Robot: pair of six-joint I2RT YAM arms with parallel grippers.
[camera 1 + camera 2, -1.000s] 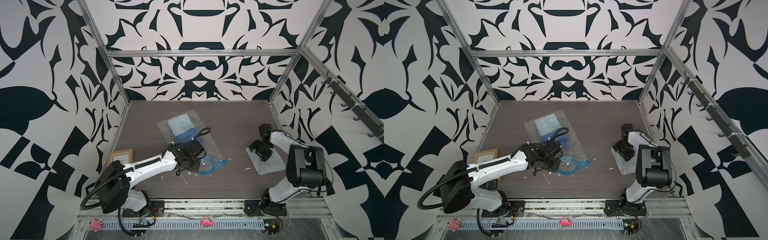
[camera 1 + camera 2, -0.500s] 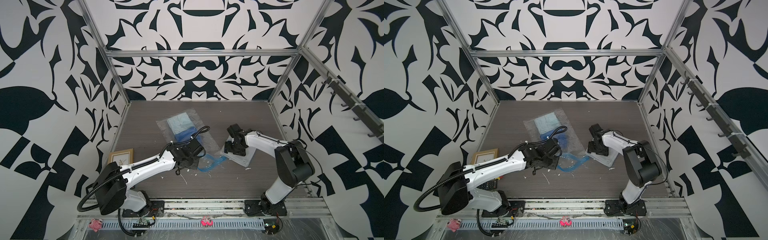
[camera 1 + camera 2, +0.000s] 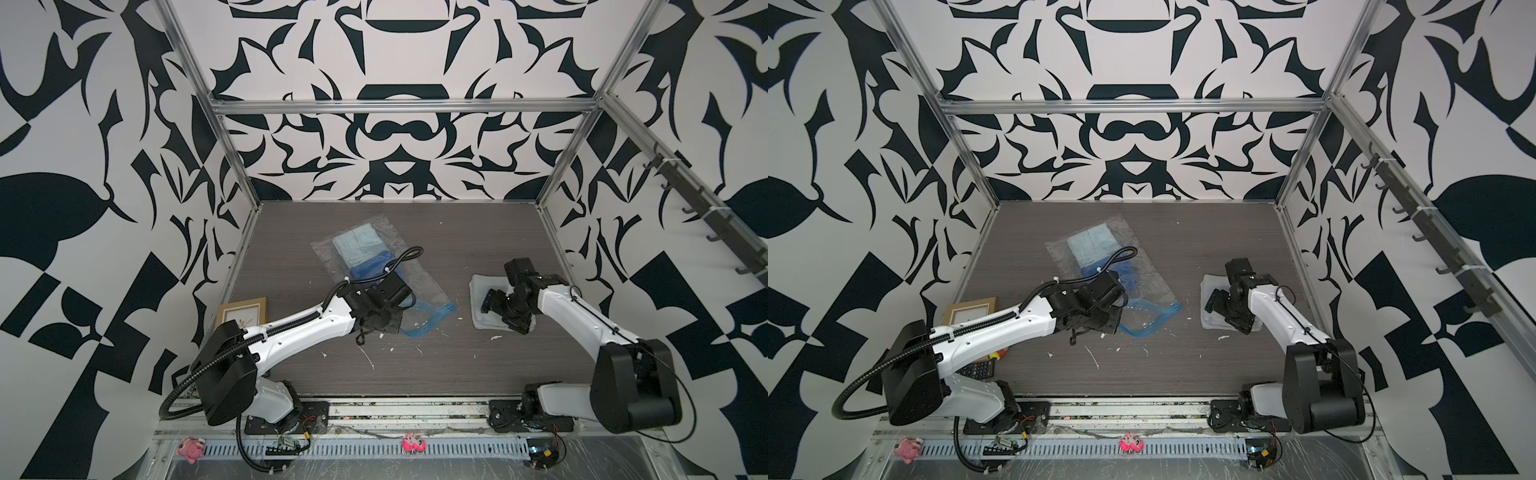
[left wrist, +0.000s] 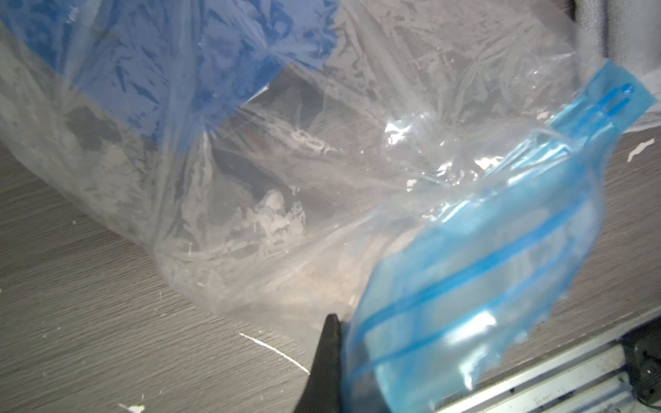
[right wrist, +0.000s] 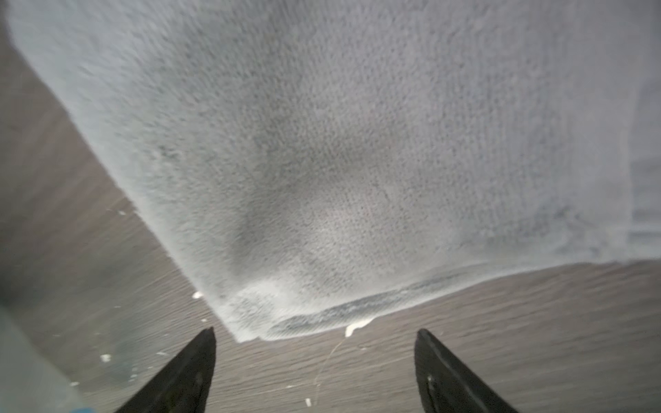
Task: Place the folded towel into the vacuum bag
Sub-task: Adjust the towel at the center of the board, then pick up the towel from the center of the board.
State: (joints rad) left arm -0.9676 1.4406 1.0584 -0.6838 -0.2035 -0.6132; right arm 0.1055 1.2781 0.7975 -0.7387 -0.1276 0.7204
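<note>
Dark wood-grain bench (image 3: pixel 449 374) in a booth with black-and-white patterned walls (image 3: pixel 395 137); the folded towel (image 5: pixel 339 143) lies to the right of the vacuum bag (image 3: pixel 422 286), not yet in it.

Nearest me, my left jaws are clenched on the bag's blue zip strip (image 4: pixel 483 286), lifting its mouth off the bench. To the right, apart from the bag, the thick grey towel lies flat. My right jaws are released and empty, spread wide, with their fingertips (image 5: pixel 193 368) hanging just short of the towel's corner. To grasp well, I judge I should come in low, slide one tip under that corner and pinch every layer. Catching only the top layer would let the fold open out. My left should hold the mouth high and wide. Farther off, a pale blue cloth (image 3: pixel 359 245) and a darker blue one (image 3: pixel 368 271) lie deep in the bag.
</note>
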